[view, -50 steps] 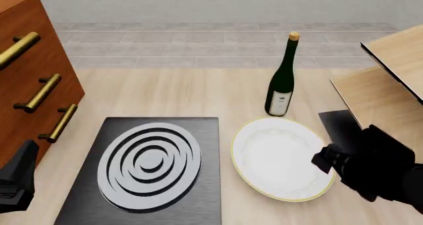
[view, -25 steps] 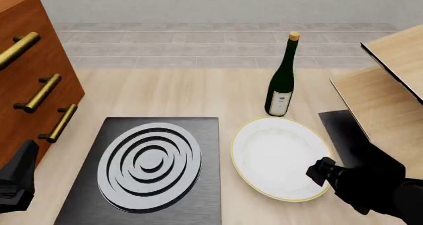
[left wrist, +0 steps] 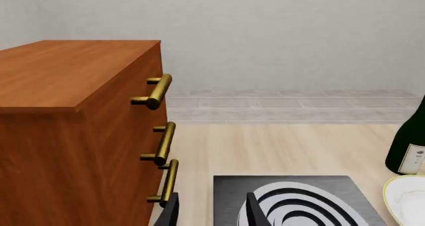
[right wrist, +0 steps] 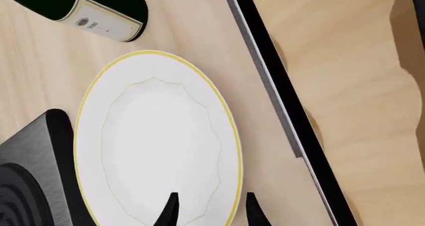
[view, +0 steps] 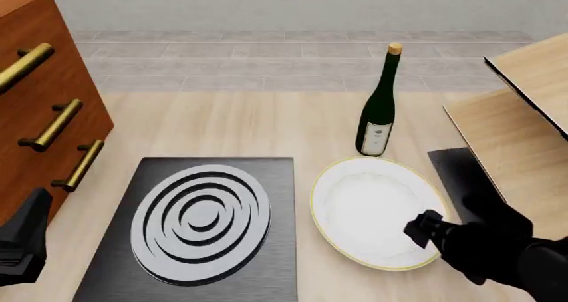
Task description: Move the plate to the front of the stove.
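I have the right gripper (view: 424, 227) over the near right edge of the plate (view: 373, 209), its jaws parted a little with one finger over the white inside and the other just past the gold rim, nothing held yet. I judge this is the grab point because the rim is the only thin part those jaws can close on.

The plate lies flat on the table just right of the stove (view: 199, 227), close to its edge but apart from it, and just in front of the wine bottle (view: 379, 109). To count as done it has to end up at the stove's near side, so it is not there yet.

The left gripper (left wrist: 211, 213) hangs idle at the stove's left near corner, next to the wooden drawer chest (view: 40, 102). Its fingers stand open and empty.

The right wrist view shows the finger tips straddling the rim, which the front view hides behind the black arm. The front view alone shows the whole stove, so I use it to plan.
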Controlling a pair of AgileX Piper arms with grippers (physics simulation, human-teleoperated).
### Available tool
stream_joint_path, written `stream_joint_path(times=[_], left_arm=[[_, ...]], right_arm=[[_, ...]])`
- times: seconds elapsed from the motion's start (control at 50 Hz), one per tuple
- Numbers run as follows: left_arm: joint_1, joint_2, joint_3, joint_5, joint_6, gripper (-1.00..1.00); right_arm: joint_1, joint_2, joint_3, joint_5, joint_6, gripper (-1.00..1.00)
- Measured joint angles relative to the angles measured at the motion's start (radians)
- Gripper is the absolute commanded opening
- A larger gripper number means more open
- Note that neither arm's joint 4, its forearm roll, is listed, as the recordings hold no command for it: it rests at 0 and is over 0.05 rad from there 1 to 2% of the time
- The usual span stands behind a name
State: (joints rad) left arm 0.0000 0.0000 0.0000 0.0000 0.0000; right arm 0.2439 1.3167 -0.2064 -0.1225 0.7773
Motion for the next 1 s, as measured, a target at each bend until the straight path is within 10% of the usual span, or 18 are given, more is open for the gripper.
stream_joint_path(times=[0.56,0.58,1.0], left_arm=[[0.000,0.000,0.000,0.000,0.000,1.00],[0.000,0.000,0.000,0.000,0.000,1.00],[0.000,0.000,0.000,0.000,0.000,1.00]], right_arm=[[0.020,0.032,0.015,-0.060,-0.045,1.00],[0.020,0.032,0.016,-0.061,-0.046,-1.00],[0.028,0.045,-0.002,-0.077,0.005,-1.00]])
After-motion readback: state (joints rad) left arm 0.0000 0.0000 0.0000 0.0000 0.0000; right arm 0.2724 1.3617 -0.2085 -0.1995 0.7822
